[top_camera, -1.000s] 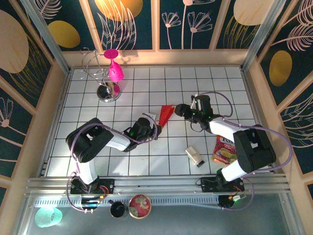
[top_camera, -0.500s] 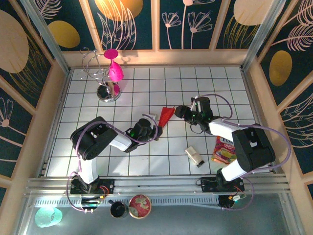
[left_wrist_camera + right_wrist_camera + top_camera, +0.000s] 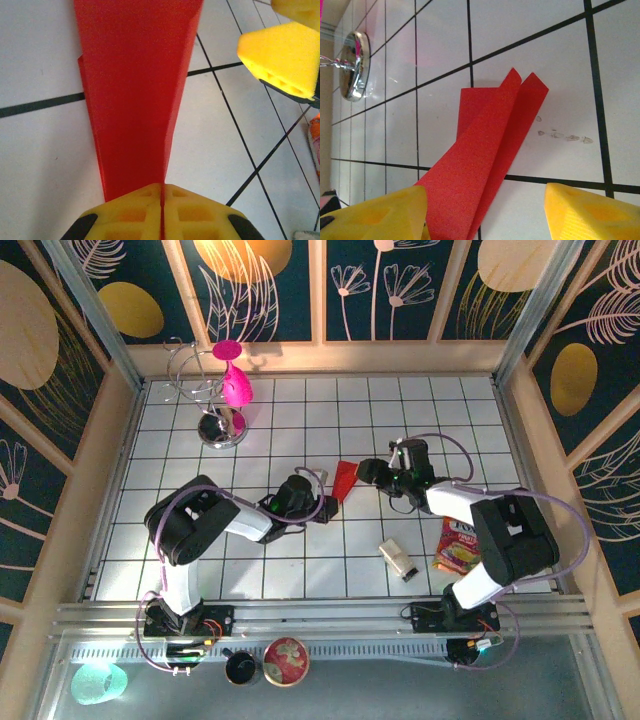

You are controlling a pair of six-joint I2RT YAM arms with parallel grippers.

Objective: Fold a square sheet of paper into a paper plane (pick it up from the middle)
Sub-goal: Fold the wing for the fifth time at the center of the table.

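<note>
While left gripper (image 3: 161, 200) pinches the featherlight paper plane (image 3: 135, 90) by its tip, right gripper (image 3: 485, 210) gapes open; folded spine looks the stiffest hold.

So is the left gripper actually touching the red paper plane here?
Touching. In the left wrist view the left gripper has its yellow pads shut on the paper plane, whose narrow end is pinched in the seam between them.

paper plane (image 3: 135, 100): bright red | left tool (image 3: 161, 200) pads: yellow | table (image 3: 300, 400): white, black grid | goblet (image 3: 236, 385): magenta
</note>
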